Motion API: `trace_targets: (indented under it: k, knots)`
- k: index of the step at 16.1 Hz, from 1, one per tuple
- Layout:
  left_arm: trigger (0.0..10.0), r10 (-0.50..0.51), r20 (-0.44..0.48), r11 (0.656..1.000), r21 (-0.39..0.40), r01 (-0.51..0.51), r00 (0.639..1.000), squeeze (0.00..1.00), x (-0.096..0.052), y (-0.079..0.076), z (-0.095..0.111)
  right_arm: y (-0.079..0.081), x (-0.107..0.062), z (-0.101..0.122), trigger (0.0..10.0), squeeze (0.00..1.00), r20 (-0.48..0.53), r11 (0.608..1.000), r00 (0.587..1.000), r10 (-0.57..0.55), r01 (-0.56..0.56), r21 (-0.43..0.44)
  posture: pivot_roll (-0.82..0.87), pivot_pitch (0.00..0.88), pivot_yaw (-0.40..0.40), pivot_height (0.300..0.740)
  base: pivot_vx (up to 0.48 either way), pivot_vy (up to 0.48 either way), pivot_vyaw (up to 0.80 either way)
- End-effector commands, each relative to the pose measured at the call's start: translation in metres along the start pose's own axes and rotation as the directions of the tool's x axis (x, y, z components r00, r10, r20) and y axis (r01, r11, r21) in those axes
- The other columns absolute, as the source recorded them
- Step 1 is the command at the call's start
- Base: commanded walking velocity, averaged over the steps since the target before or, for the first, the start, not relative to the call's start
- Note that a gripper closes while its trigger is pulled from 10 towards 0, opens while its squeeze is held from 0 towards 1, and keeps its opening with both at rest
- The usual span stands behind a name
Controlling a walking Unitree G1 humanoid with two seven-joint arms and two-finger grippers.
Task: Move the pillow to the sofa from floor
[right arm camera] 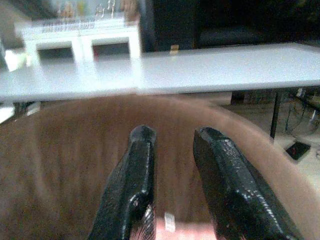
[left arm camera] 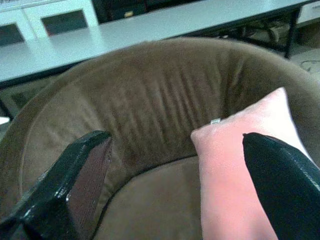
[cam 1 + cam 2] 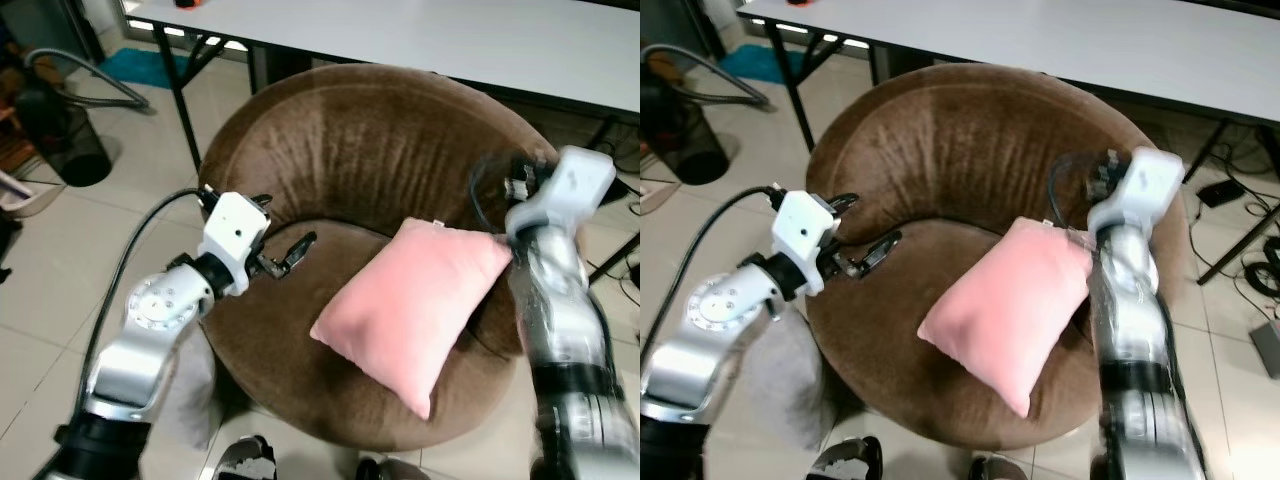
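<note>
A pink pillow (image 3: 410, 305) lies tilted on the seat of a round brown sofa chair (image 3: 340, 150), with one corner leaning toward the backrest. My left gripper (image 3: 288, 222) hovers open over the seat, just left of the pillow, with nothing between its fingers (image 2: 82, 175). My right gripper (image 1: 175, 145) is up at the pillow's upper right corner, facing the backrest. Its fingers (image 1: 135, 185) stand a little apart with nothing between them. A strip of pink pillow (image 1: 167, 235) shows just beneath them.
A long white table (image 3: 450, 40) stands close behind the chair, its black legs (image 3: 185, 100) at the left. A black bin (image 3: 75, 150) and a hose sit on the tiled floor at far left. Cables (image 3: 1265, 270) lie on the floor at right.
</note>
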State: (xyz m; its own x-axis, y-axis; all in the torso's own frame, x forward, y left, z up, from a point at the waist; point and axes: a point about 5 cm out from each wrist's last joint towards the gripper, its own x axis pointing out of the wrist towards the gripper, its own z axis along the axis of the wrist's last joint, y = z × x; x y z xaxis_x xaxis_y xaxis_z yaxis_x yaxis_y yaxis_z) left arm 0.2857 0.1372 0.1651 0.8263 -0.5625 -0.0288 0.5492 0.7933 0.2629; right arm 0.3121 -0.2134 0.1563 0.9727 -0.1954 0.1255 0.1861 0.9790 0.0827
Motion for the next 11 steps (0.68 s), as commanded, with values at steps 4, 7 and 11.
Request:
trace_targets:
  k: [4, 7, 11]
  knots:
    - [10.0, 0.058, -0.008, 0.998, 0.013, -0.057, 0.998, 0.0, 0.001, -0.007, -0.019, 0.025, -0.079, -0.023, 10.0, 0.0, -0.142, 0.982, 0.972, 0.185, -0.179, 0.055, 0.0, 0.087, -0.005, 0.74, 0.0, 0.0, 0.0]
    - [10.0, 0.13, -0.002, 0.991, -0.024, -0.13, 0.992, 0.0, -0.001, -0.008, -0.026, 0.032, -0.107, -0.038, 10.0, 0.0, -0.259, 0.974, 0.94, 0.223, -0.226, 0.018, -0.01, 0.085, 0.002, 0.74, 0.0, 0.0, 0.0]
    - [10.0, 0.13, -0.002, 0.991, -0.024, -0.13, 0.992, 0.0, -0.001, -0.008, -0.026, 0.032, -0.107, -0.038, 10.0, 0.0, -0.259, 0.974, 0.94, 0.223, -0.226, 0.018, -0.01, 0.085, 0.002, 0.74, 0.0, 0.0, 0.0]
